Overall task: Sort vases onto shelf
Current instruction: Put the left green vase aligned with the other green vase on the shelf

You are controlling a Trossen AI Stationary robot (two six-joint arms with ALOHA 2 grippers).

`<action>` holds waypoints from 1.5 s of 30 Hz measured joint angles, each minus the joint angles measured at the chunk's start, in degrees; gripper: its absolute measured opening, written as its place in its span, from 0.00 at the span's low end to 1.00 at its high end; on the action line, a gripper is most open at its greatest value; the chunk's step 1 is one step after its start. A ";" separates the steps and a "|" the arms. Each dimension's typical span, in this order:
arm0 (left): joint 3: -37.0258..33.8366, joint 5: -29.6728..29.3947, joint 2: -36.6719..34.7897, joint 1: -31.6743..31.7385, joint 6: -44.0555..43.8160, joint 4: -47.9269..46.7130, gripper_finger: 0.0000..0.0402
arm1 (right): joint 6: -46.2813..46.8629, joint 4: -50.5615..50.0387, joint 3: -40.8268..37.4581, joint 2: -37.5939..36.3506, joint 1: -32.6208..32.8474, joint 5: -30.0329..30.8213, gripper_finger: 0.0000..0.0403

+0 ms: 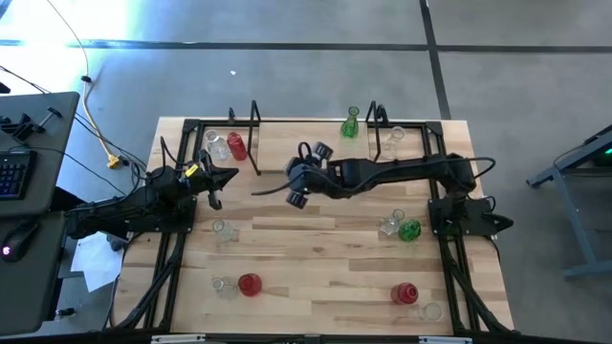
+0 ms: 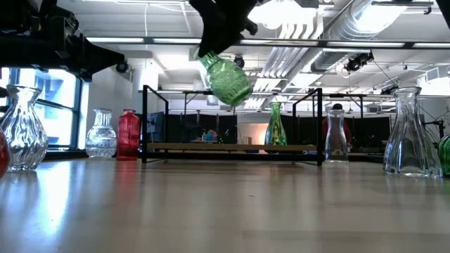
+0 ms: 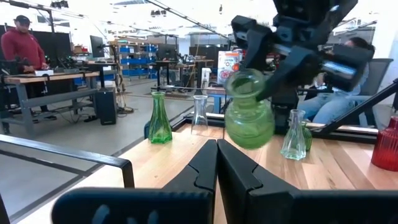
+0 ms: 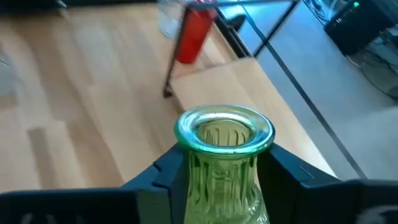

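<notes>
My right gripper [image 1: 295, 183] hangs over the middle of the table, shut on a ribbed green vase [image 2: 228, 80] that is lifted high above the wood. The shelf [image 1: 316, 143], a light board with black wire frames at its ends, lies along the far edge. A slim green vase [image 1: 351, 124] stands at its far edge and a clear one [image 1: 394, 137] at its right end frame. A red vase [image 1: 236, 145] and a clear vase [image 1: 217, 145] stand just left of the shelf. My left gripper [image 3: 217, 163] waits shut at the table's left. My right gripper pinches the green vase's neck [image 4: 224, 168], just below the flared rim, between its two fingers [image 4: 168, 171]. The fingers slant down from above and lie across the neck. The vase is clear of the table and tilted, with its belly [image 2: 230, 86] lowest.
Loose vases stand about the table: a clear one [image 1: 222, 229] at centre left, a red [image 1: 250, 284] and a clear one [image 1: 222, 285] near left, a green [image 1: 409, 230] and a clear one [image 1: 389, 225] at right, and a red one [image 1: 404, 292] near right. People sit beyond the table.
</notes>
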 joint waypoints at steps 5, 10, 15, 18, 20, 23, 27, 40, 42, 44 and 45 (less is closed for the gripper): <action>0.00 0.01 0.02 0.01 -0.25 0.01 0.01 | -0.50 -0.95 0.00 -0.12 -2.90 -0.88 0.29; 0.00 0.01 0.02 0.01 -0.25 0.10 0.01 | 1.46 -1.36 0.00 0.04 -6.44 -7.52 0.31; 0.00 0.01 0.02 -0.01 -0.25 0.10 0.01 | 5.58 -2.75 0.01 0.04 -6.78 -9.34 0.31; 0.00 0.01 0.02 0.00 -0.25 0.14 0.01 | 7.63 2.43 -4.07 -0.16 -6.17 -9.52 0.31; 0.00 0.01 0.01 0.00 -0.25 0.12 0.01 | 8.99 6.71 -9.29 -0.41 -5.58 -10.31 0.31; 0.00 0.01 0.00 0.00 -0.25 -0.12 0.01 | 9.14 18.00 -17.49 -1.03 -4.30 -9.36 0.31; 0.00 0.01 0.02 0.01 -0.25 -0.12 0.01 | 8.95 32.62 -26.19 -3.06 -2.21 -5.10 0.31; 0.00 0.01 0.00 -0.01 -0.25 0.30 0.01 | 16.94 44.79 -44.28 -14.27 1.35 36.10 0.31; 0.00 0.01 0.00 0.01 -0.25 0.31 0.01 | 19.27 46.01 -46.52 -14.45 0.30 37.09 0.31; 0.00 -0.02 0.00 0.01 -0.25 0.34 0.01 | 19.46 48.37 -48.33 -14.45 -0.92 37.96 0.31; 0.00 -0.03 0.00 -0.01 -0.25 0.32 0.01 | 19.42 50.08 -49.08 -14.43 -1.56 38.15 0.31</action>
